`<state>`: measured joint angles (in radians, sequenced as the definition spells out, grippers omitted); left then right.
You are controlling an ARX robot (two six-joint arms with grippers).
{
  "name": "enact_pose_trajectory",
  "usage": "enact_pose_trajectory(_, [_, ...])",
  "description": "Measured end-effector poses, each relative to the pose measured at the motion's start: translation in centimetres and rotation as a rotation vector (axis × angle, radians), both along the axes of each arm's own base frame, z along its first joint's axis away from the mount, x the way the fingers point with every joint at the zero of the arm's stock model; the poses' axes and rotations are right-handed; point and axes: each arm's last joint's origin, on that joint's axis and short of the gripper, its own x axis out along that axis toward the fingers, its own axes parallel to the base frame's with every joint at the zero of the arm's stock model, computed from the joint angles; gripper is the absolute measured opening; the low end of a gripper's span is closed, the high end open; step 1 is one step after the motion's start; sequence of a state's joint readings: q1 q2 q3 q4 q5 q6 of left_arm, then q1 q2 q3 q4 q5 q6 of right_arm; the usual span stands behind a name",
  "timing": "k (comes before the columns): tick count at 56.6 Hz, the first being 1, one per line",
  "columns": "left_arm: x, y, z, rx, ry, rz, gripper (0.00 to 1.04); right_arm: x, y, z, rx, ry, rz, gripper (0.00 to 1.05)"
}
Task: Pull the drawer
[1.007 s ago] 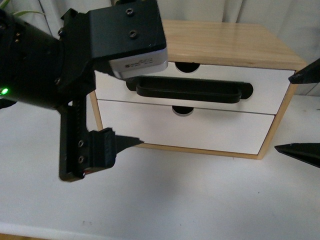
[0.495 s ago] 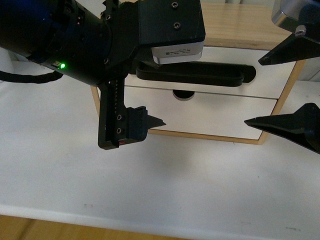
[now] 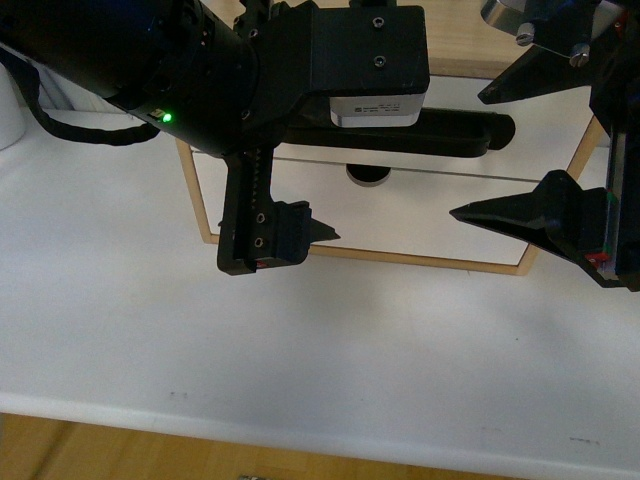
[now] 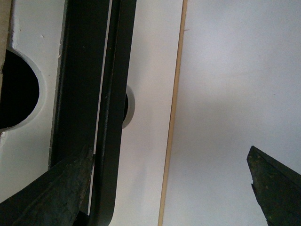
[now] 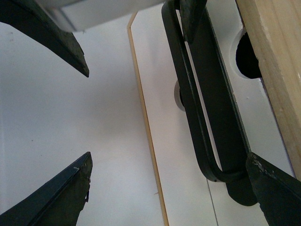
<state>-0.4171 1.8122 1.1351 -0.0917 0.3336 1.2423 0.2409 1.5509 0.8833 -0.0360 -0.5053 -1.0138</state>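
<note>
Left gripper (image 4: 170,150) is spread wide and grips nothing. In the left wrist view one finger (image 4: 61,188) has its tip up against the black bar handle (image 3: 460,135). The other finger (image 4: 275,183) hangs well apart from it, over the white table (image 3: 300,350). Cannot tell if the tip is hooked behind the bar.

Right gripper (image 3: 466,155) is also wide open and empty. Its upper finger (image 3: 525,80) is near the handle's right end. Its lower finger (image 3: 530,215) is in front of the lower drawer front (image 3: 420,220). No contact visible.

The drawer (image 3: 545,140) is the top one in the wooden box (image 3: 455,40), at 12 to 1 o'clock in the front view. The half-round notch (image 4: 14,89) in its rim is dark inside. The left arm comes in from 10 o'clock, the right gripper from 3 o'clock.
</note>
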Motion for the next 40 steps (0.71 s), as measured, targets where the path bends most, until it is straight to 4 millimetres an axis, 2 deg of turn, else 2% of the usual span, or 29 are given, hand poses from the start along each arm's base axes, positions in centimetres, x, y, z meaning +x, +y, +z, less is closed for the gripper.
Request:
enact_pose_trajectory(18, [0.9, 0.1, -0.4, 0.043, -0.019, -0.006, 0.99, 0.6, 0.6, -0.5, -0.006, 0.006, 0.011, 0.96])
enact_pose_trajectory(40, [1.0, 0.6, -0.9, 0.066, 0.011, -0.006, 0.99, 1.3, 1.5, -1.3, -0.022, 0.008, 0.022, 0.96])
